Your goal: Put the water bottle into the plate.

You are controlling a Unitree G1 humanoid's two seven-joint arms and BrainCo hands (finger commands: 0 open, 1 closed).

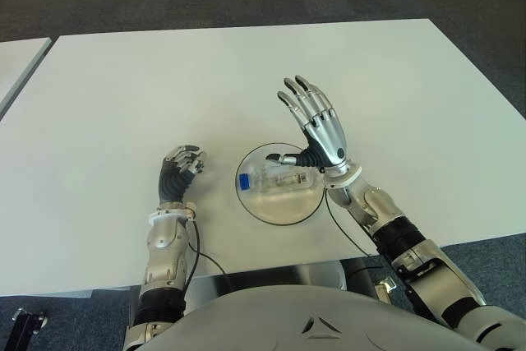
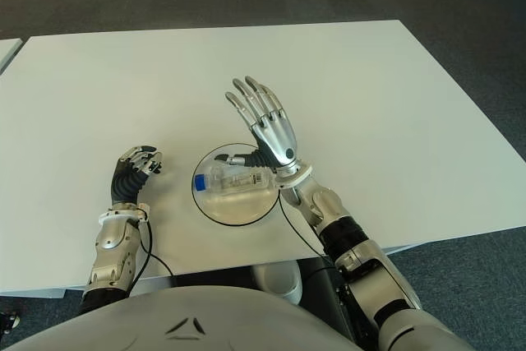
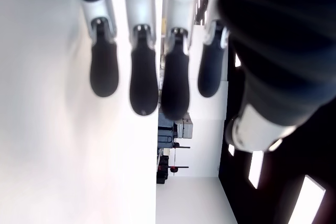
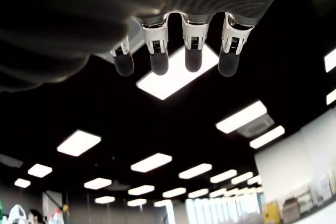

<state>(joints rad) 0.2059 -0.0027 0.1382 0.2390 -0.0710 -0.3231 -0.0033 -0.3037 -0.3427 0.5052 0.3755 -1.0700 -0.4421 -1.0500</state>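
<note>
Water bottle (image 1: 278, 179): lies on its side inside the plate (image 1: 255, 205), blue cap toward the robot's left, body wholly within the rim. The plate sits on the white table (image 1: 123, 96) near its front edge. On this showing the placement appears done.

Right hand (image 1: 317, 123): raised above the far right edge of the plate, fingers (image 1: 294, 96) straight and spread, palm empty. The thumb shows well above the bottle, not touching it. The right wrist view shows only ceiling lights past the extended fingers, nothing held.

Left hand (image 1: 182, 166): shows beside the plate on its left, fingers curled loosely inward, holding nothing.

Handling assessment: the bottle looks small, clear plastic, likely light; fill level cannot be read. The round smooth wall would be slippery and prone to roll on the flat plate if nudged. If it must be re-gripped, take it across the middle of the body, fingers opposite thumb, with moderate pressure, since a thin wall may buckle
</note>
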